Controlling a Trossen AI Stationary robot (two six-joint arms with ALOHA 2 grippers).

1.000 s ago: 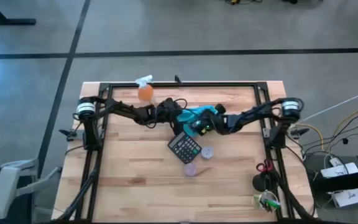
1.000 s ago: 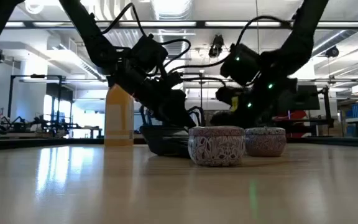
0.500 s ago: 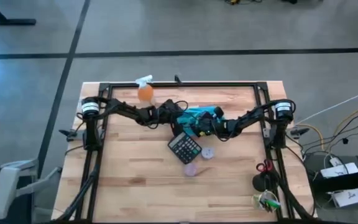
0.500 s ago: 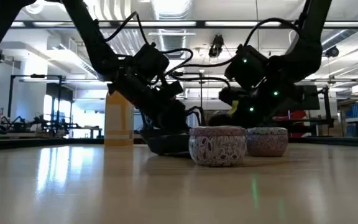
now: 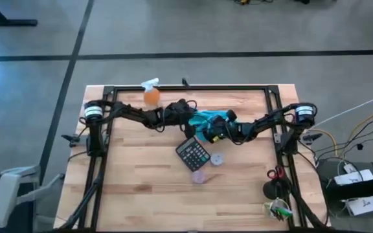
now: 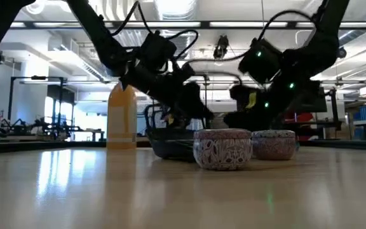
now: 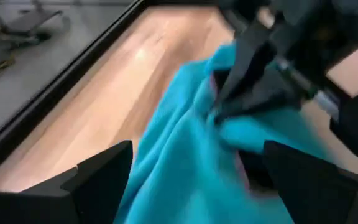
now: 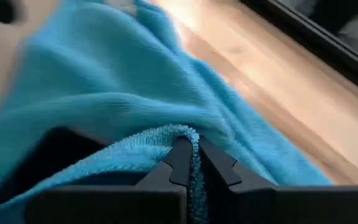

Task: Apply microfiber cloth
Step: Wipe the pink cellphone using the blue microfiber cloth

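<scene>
We count one teal cloth [image 5: 207,120], one orange spray bottle [image 5: 151,94] at about eleven o'clock, one black calculator [image 5: 192,154], and two small round patterned tins [image 5: 216,159] [image 5: 199,176] at about six o'clock. We see two robot arms, and two grippers [image 5: 193,119] [image 5: 213,131].

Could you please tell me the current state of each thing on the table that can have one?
Cloth: bunched, pinched at an edge by the right claw.
Right claw: shut on the cloth.
Left claw: open, at the cloth.
Calculator: lying flat, face up, beside the cloth.
Spray bottle: upright at the table's far edge.
Two tins: upright, lids on.
</scene>
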